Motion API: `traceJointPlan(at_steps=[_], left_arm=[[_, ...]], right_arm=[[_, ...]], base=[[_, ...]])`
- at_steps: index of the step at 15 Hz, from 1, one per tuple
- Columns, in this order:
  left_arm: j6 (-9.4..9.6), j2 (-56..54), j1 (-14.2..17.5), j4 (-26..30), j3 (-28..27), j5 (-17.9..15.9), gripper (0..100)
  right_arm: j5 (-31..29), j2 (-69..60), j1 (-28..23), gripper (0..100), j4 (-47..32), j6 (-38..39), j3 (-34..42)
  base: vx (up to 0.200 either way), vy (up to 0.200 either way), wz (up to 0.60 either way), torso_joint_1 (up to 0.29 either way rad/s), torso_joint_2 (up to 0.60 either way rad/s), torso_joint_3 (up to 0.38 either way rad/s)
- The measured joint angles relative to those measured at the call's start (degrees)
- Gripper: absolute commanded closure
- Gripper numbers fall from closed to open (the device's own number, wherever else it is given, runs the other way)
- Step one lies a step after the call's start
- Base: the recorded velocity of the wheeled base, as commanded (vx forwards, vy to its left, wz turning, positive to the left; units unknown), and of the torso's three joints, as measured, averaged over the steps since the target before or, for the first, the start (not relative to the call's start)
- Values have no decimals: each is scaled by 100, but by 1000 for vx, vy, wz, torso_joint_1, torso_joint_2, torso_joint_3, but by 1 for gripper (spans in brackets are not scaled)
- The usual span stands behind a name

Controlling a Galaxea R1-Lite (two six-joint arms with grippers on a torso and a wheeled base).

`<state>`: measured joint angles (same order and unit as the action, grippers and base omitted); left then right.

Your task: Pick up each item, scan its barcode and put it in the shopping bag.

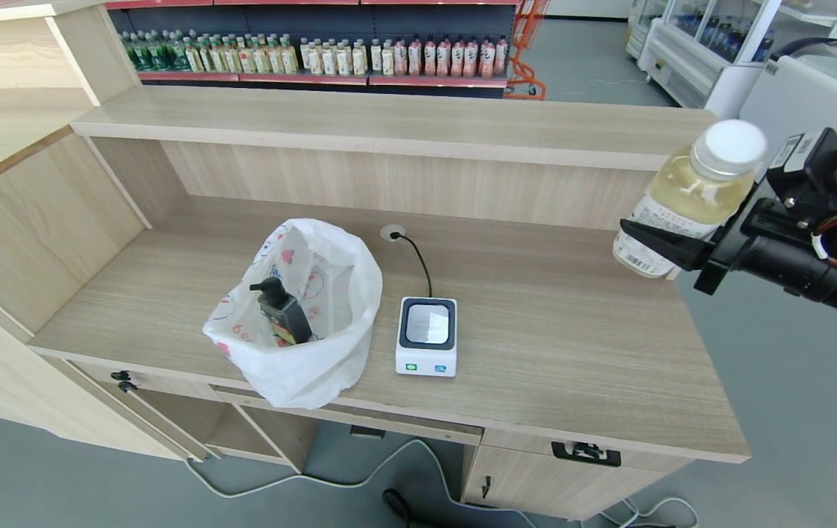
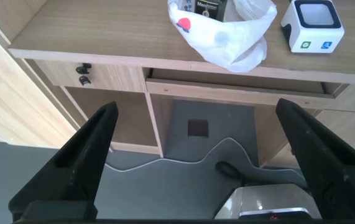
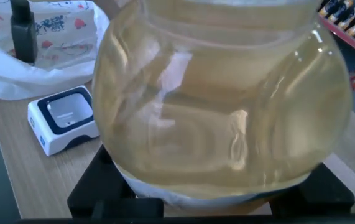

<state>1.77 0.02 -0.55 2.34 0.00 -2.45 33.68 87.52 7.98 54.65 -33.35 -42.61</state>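
My right gripper (image 1: 671,253) is shut on a bottle (image 1: 690,198) of pale yellow drink with a white cap, held in the air off the counter's right end; the bottle (image 3: 227,99) looms right in front of the right wrist camera. The white barcode scanner (image 1: 426,336) sits mid-counter, seen also as the scanner (image 3: 62,118) and the scanner (image 2: 312,25). Left of it stands the white shopping bag (image 1: 308,315), open, with a dark pump bottle (image 1: 281,309) inside. My left gripper (image 2: 196,162) hangs open in front of the counter's front edge, empty.
A black cable (image 1: 418,260) runs from the scanner to a grommet at the back of the wooden counter (image 1: 572,345). A raised ledge (image 1: 389,125) borders the back and a side wall stands at the left. Drawers (image 2: 233,93) lie under the front edge.
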Motion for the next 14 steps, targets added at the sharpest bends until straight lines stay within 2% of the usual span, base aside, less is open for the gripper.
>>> traceJointPlan(at_steps=[1, 6, 14], left_arm=[[6, 0, 2, 0, 0, 0, 0], [12, 0, 6, 1, 0, 0, 0], [22, 0, 2, 1, 0, -1, 0]], right_arm=[[0, 5, 4, 100, 6, -1, 22], [52, 62, 48, 100, 72, -132, 52], [89, 1003, 417, 100, 1397, -546, -13]], base=[[0, 0, 0, 0, 0, 0], [0, 200, 0, -1, 1, -3], [0, 200, 0, 2, 2, 4]])
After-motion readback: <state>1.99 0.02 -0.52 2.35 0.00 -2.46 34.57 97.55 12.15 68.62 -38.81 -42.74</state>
